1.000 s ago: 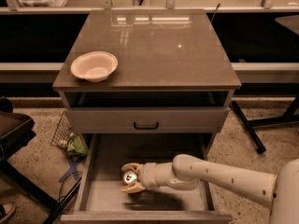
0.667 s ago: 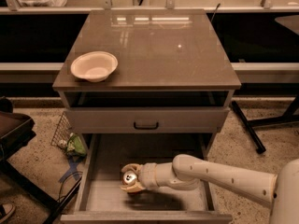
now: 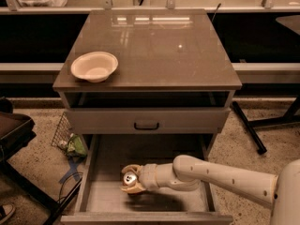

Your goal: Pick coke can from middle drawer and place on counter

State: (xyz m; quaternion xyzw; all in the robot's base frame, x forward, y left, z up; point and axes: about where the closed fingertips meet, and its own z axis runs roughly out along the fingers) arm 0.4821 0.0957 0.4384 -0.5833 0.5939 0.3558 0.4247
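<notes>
The coke can point(image 3: 129, 177) shows its silver top and pull tab inside the open middle drawer point(image 3: 105, 200), left of centre. My gripper point(image 3: 130, 179) reaches in from the right on a white arm, with its tan fingers point(image 3: 132, 168) closed around the can just above the drawer floor. The counter point(image 3: 154, 50) is the glossy grey-brown top of the cabinet, above the drawers.
A white bowl point(image 3: 94, 66) sits on the counter's left front. A closed drawer front with a black handle point(image 3: 146, 125) overhangs the back of the open drawer. A wire basket with green stuff point(image 3: 71, 143) and a dark chair point(image 3: 14, 135) stand at the left. A black stand leg point(image 3: 248, 127) lies at the right.
</notes>
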